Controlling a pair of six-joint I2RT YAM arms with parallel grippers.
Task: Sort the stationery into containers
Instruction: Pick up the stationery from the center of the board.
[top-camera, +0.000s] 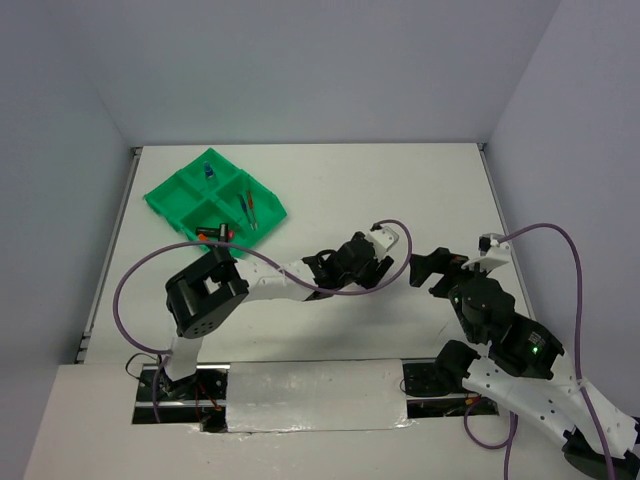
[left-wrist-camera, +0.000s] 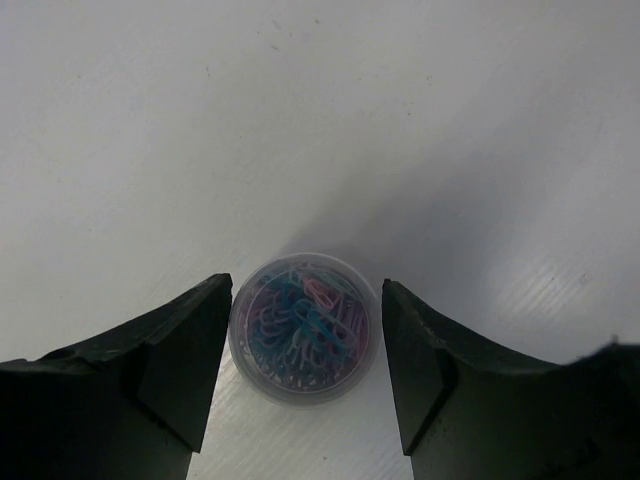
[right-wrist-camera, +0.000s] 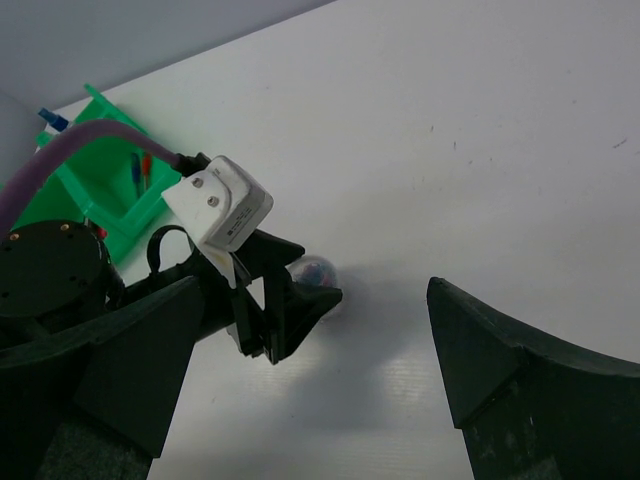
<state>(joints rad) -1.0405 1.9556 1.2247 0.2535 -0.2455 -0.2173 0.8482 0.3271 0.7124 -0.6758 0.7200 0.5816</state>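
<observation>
At the bench's (top-camera: 330, 180) far left, the green tray (top-camera: 162, 199) holds a blue-capped tube (top-camera: 208, 170) in its far compartment, thin pens (top-camera: 248, 208) in the right one and highlighters (top-camera: 215, 232) in the near one. The left arm stretches low to mid-bench. The left claw (left-wrist-camera: 305, 300) is spread around a clear tub of paper clips (left-wrist-camera: 303, 338), fingers close beside it. The right claw (top-camera: 420, 270) faces it, gaping wide.
</observation>
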